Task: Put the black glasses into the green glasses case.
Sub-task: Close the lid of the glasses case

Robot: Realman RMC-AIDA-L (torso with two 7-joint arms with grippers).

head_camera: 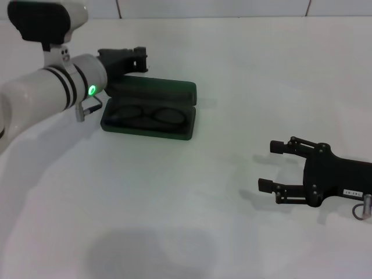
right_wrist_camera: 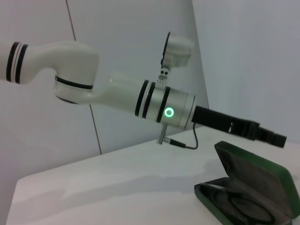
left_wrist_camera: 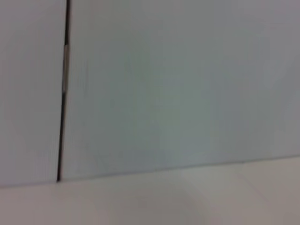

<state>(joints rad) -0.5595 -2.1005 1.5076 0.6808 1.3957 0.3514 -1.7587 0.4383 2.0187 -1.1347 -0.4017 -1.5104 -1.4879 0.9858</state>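
A: Starting nearest: what sits by the front right corner of the table (head_camera: 192, 192)?

B: Item one, right gripper (head_camera: 266, 165). Black, lying low over the white surface near the right edge, fingers spread wide and holding nothing, tips pointing toward the left side.

A: Anything touching it?

B: No. It is well apart from the other items.

A: Next entry, farther back?

B: Item two, green glasses case (head_camera: 150, 110), toward the far left part of the table. Lid open, standing up along the far side. The right wrist view shows the raised lid and dark lining (right_wrist_camera: 253, 192).

A: And the contents?

B: Item three, black glasses (head_camera: 150, 114), lying inside the lower half of the case, both round lenses visible side by side. In the right wrist view the frame (right_wrist_camera: 243, 206) shows in the tray.

A: Farthest entry?

B: Item four, left gripper (head_camera: 139, 58), on the white arm reaching from the left edge. It hangs at the far left end of the case, just behind the lid. Finger state: closed. Its own wrist camera shows only a pale wall with a dark seam (left_wrist_camera: 63, 93).
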